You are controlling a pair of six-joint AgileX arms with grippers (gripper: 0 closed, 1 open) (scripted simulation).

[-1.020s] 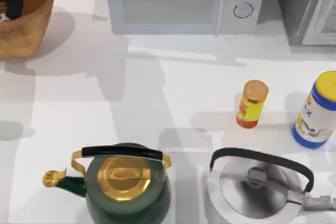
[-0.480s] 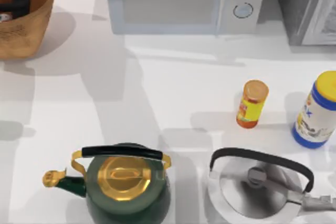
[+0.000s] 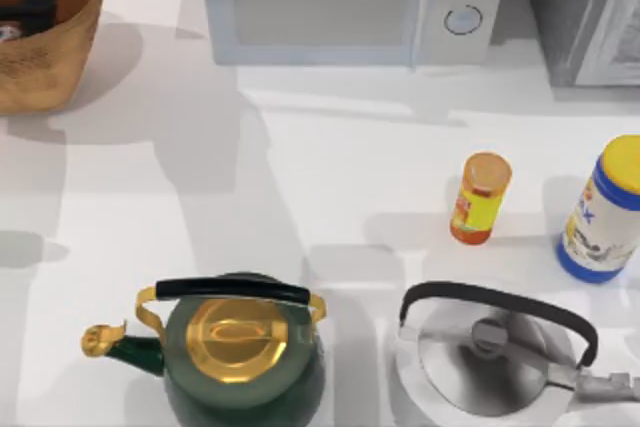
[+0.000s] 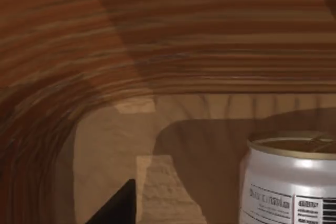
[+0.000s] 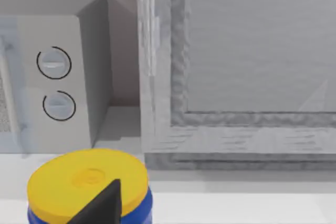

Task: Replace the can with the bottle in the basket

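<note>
One basket [image 3: 55, 42] sits at the upper left of the top view, with the left gripper [image 3: 28, 12] lowered inside it. Whether its fingers are open or closed cannot be told. The left wrist view shows the can [image 4: 291, 179] standing upright on the basket floor (silver side, printed label), just beside a dark fingertip [image 4: 118, 205]. The orange bottle [image 3: 480, 197] stands right of centre, near a blue yellow-lidded container [image 3: 600, 212].
</note>
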